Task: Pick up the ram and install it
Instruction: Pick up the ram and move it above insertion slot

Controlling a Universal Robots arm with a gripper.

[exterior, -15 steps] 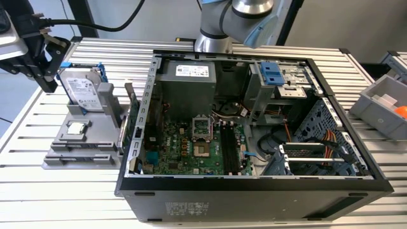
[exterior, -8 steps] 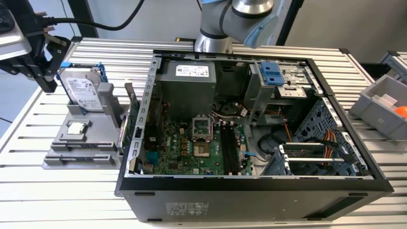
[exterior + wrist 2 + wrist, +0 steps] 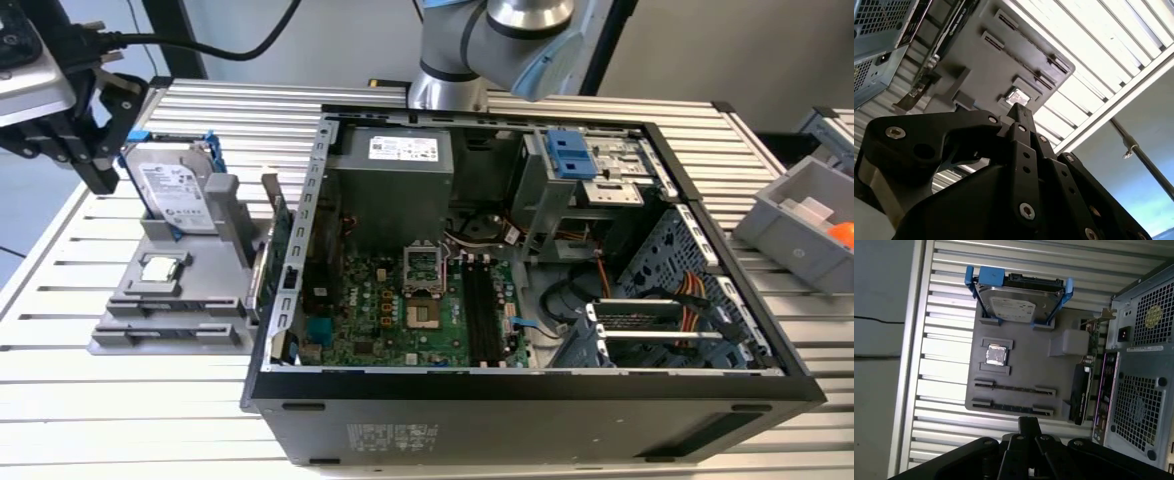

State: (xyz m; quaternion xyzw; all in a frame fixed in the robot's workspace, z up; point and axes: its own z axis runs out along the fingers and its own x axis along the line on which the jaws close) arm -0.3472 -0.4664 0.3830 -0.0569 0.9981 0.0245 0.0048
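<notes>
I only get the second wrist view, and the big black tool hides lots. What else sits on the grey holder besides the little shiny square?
Observer: A hard drive in a blue frame stands at one end of the grey holder.
Operator: Is the computer open?
Observer: Yes. In the exterior view the case lies on its side with the open side up, showing a green board with long black slots.
Operator: Where is the tool from there?
Observer: The tool is at the exterior view's far left, up by the hard drive and apart from the case.
</notes>
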